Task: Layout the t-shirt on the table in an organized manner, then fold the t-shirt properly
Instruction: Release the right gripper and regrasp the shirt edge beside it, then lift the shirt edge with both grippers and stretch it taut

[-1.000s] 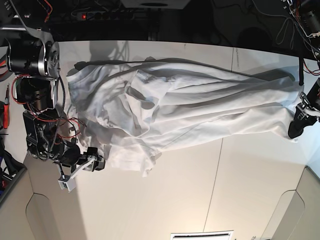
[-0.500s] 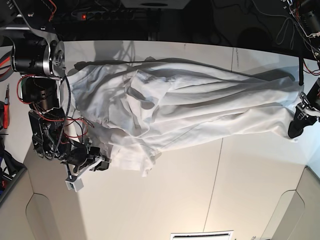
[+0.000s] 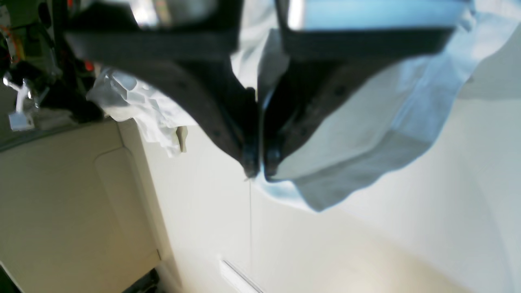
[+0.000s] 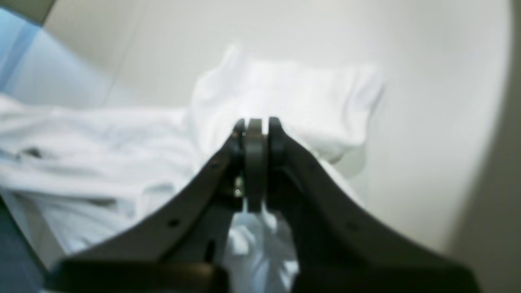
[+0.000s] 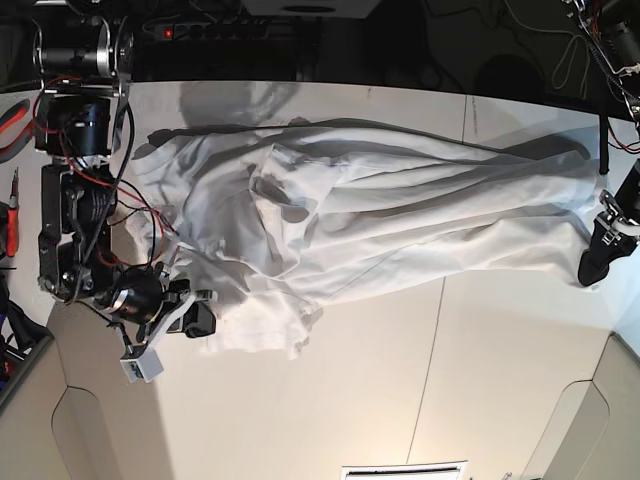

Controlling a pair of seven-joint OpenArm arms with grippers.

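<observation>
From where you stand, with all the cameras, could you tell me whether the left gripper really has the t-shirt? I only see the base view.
Observer: Yes. In the left wrist view the left gripper is shut, and the edge of the t-shirt is pinched at its tips.
Operator: Thank you. Is the right gripper closed as well?
Observer: The right gripper is shut in its wrist view. White cloth shows between its fingers, but I cannot tell whether any is pinched.
Operator: What lies beyond its tips?
Observer: A bunched fold of the t-shirt, then the bare table.
</observation>
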